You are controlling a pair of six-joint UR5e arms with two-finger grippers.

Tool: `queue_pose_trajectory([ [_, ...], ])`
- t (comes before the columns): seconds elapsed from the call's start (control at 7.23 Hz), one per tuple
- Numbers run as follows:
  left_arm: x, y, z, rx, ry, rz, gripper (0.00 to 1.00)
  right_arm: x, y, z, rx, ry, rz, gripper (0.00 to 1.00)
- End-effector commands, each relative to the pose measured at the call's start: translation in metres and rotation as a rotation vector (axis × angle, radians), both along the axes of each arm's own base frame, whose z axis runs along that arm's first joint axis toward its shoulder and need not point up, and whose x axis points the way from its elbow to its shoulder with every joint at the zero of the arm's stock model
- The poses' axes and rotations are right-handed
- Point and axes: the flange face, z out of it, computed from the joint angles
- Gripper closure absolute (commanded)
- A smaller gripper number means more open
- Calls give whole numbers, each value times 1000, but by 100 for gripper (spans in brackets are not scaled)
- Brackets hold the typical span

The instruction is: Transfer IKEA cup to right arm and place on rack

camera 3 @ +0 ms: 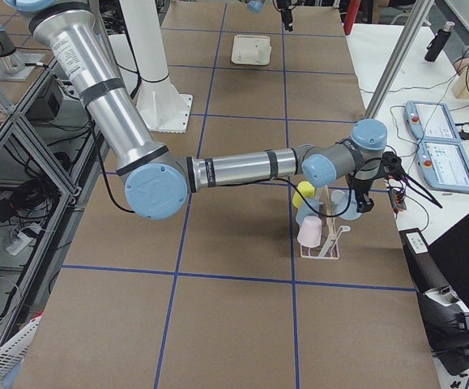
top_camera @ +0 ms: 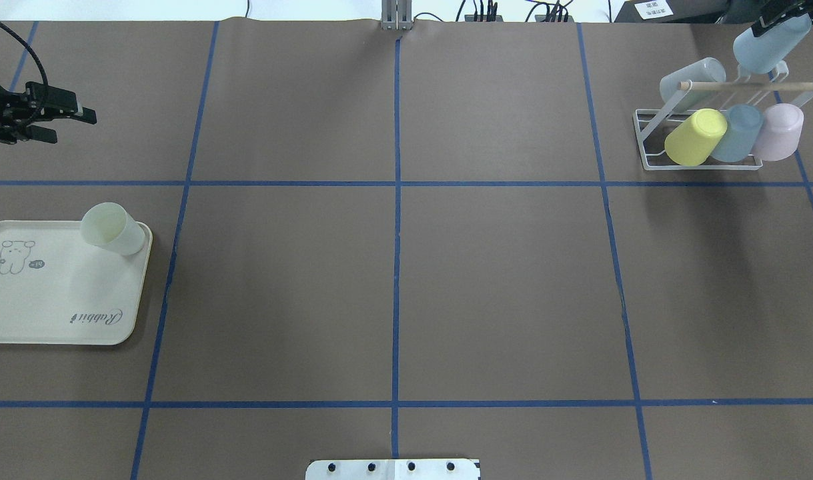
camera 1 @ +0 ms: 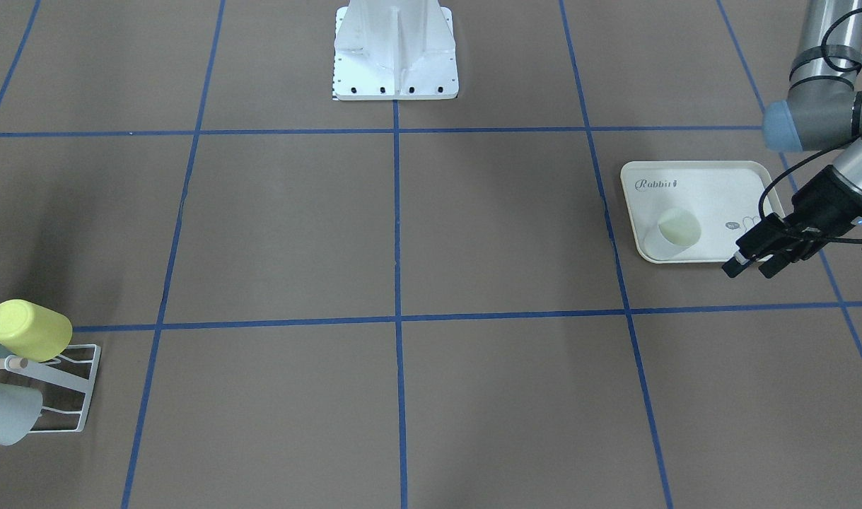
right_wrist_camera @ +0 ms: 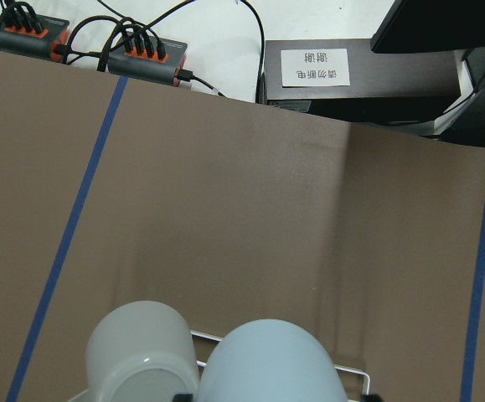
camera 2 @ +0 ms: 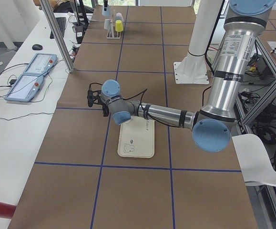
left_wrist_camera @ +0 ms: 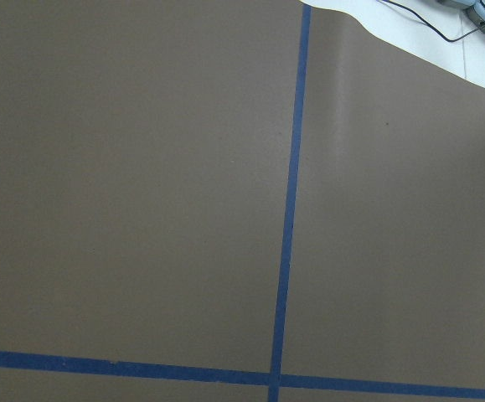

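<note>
Front-facing view: the left edge cuts off the rack, leaving only a yellow cup, a grey cup and part of a third cup in sight. At the right edge the left pincer has its jaws apart and is empty. Its height over the tray cannot be read here. A pale cup stands mouth-up in a tray corner.

Overhead: the top edge crops most of the right pincer, which is clamped on the blue cup. That cup is tilted above the rack's wooden rod. The rack also carries a pink cup. The left pincer is well apart from the tray.

Left side: the left arm hides the pale cup, and the far rack is too small to read. Pendants lie on a white side surface.

Right side: the right arm ends over the rack. Its pincer and the blue cup overlap too much to make out.

Left wrist: mostly the brown surface, crossed by blue tape.

Right wrist: the blue cup's base sits at the bottom edge with the grey cup beside it. Past the surface lie power strips and a labelled black box.
</note>
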Motion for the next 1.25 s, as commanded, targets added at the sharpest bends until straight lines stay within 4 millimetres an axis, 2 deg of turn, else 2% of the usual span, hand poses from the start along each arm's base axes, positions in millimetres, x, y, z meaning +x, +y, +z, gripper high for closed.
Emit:
queue_pose_trajectory([
  [0.0, 0, 1, 1, 0, -1, 0, 0, -1, 7, 15, -24, -13, -13, 68],
  [0.42, 0, 1, -1, 0, 1, -2, 0, -6, 9, 21, -35, -11, -18, 67],
  [0.69, 0, 1, -1, 0, 3, -2, 0, -11, 10, 23, -38, -11, -24, 59],
  [0.83, -1, 2, -2, -1, 4, -3, 0, -14, 11, 24, -41, -10, -28, 52],
  [0.97, -1, 2, -2, -3, 5, -5, 0, -19, 11, 24, -42, -9, -33, 38],
  [1.11, -3, 7, 2, -10, 3, -4, 0, -27, 11, 27, -48, -8, -43, 16],
])
